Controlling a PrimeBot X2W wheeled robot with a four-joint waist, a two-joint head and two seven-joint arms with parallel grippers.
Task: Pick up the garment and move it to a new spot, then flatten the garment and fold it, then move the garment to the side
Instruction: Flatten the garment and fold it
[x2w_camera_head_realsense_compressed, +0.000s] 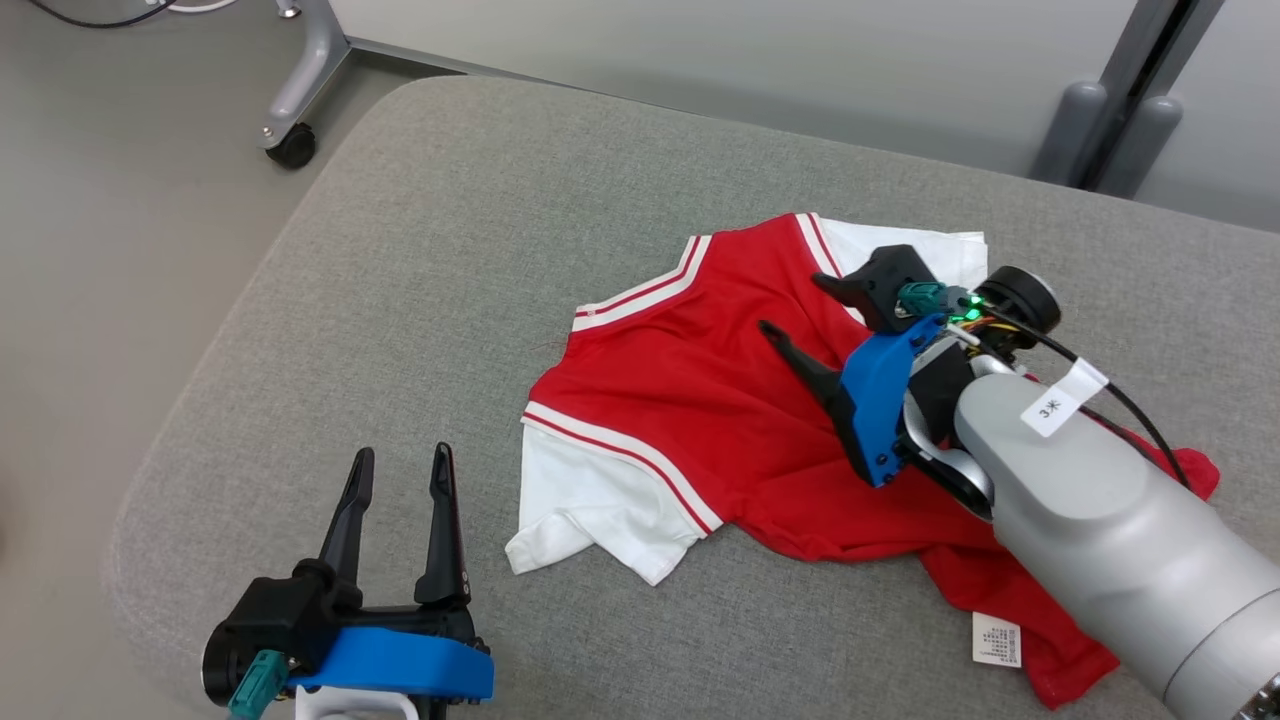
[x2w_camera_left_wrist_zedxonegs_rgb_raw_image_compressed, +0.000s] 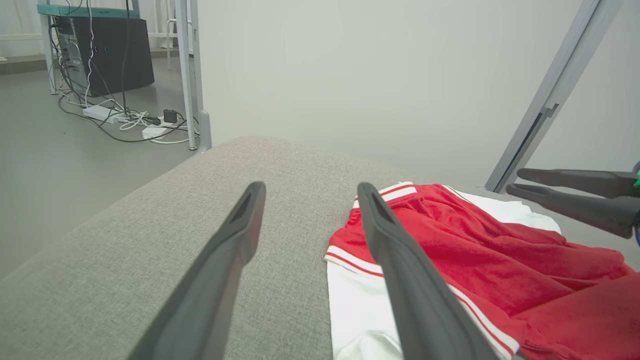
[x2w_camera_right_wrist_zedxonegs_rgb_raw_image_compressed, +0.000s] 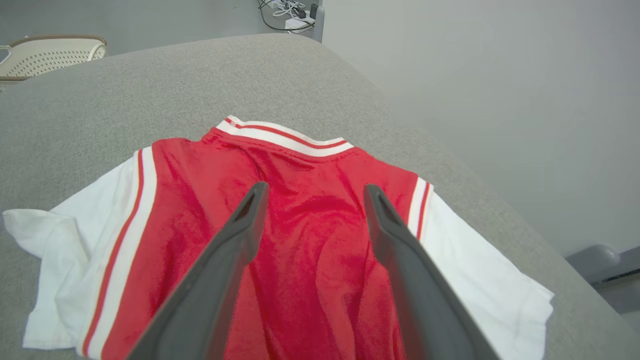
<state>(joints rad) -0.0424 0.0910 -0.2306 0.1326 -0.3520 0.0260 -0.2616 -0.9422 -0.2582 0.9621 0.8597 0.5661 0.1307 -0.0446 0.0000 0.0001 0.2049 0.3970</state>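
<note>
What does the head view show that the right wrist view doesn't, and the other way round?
Extra in the head view: the left gripper, jaws apart, over bare grey cushion; a white care label by the red hem; a caster wheel. Extra in the right wrist view: a pale perforated object and cables beyond the cushion. Shared: the red and white garment lying on the cushion, with the right gripper over its red body, jaws apart.

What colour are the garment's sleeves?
White sleeves, seen best in the right wrist view.
</note>
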